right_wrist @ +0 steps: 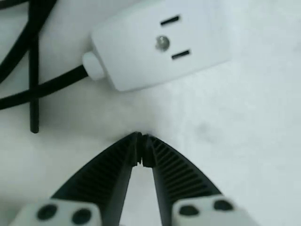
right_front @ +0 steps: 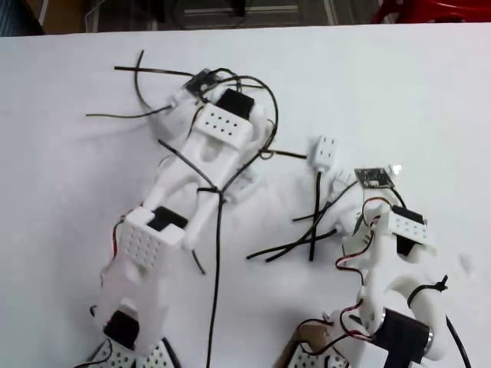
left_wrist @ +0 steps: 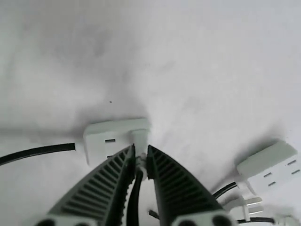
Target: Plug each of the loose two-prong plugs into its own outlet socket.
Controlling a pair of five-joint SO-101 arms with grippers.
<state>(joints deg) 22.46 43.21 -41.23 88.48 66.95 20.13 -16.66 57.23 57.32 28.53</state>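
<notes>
Plug (left_wrist: 141, 165): likely light, rigid and small. Pinched in the narrow left hand (left_wrist: 140, 149) against a socket (left_wrist: 115, 136), mid-surface. Hold by the body sides, since the stiff cord (left_wrist: 134, 197) may tug. Right hand (right_wrist: 141, 141): closed and empty, near the second socket (right_wrist: 160, 44).

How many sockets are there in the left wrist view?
2. The near socket lies at the tips of the left fingers, which grip a corded plug; the far socket lies farther off, by a loose plug. Others may be hidden.
</notes>
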